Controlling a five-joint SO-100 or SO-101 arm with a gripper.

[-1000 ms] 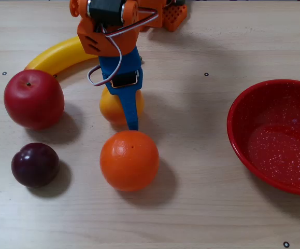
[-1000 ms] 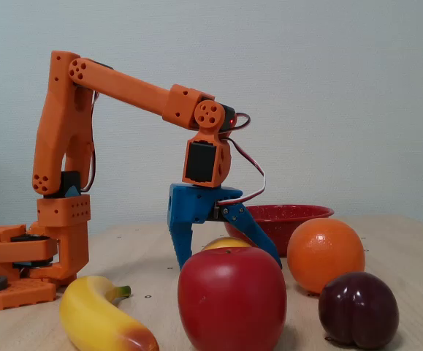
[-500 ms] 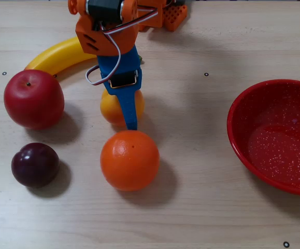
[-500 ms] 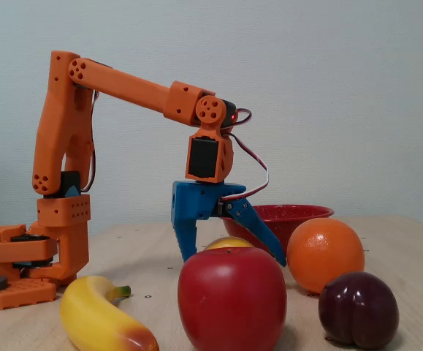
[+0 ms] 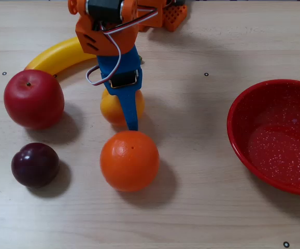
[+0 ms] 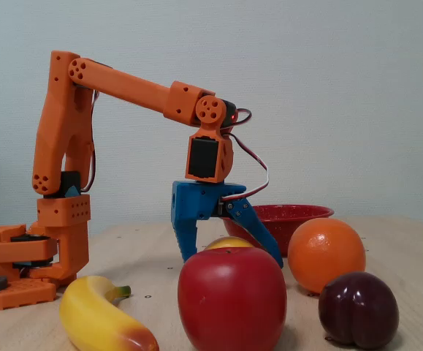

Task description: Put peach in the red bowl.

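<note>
The peach (image 5: 111, 110) lies on the table just behind the orange, half covered by my blue gripper (image 5: 121, 110). The gripper is open and points down over the peach, with one finger on each side of it. In a fixed view from the side, only the peach's yellow top (image 6: 228, 242) shows above the apple. There it sits between the gripper's (image 6: 231, 257) spread fingers. Whether the fingers touch the peach I cannot tell. The red bowl (image 5: 237, 129) stands at the right edge with nothing in it, and its rim (image 6: 291, 213) shows behind the gripper in the side view.
An orange (image 5: 129, 160) (image 6: 326, 254) lies right in front of the lower fingertip. A red apple (image 5: 33, 98) (image 6: 231, 296), a dark plum (image 5: 34, 164) (image 6: 357, 308) and a banana (image 5: 56, 54) (image 6: 101, 322) lie to the left. Bare table separates the orange from the bowl.
The gripper rose slightly over the peach between one second and half a second ago. Since then nothing has visibly moved.
</note>
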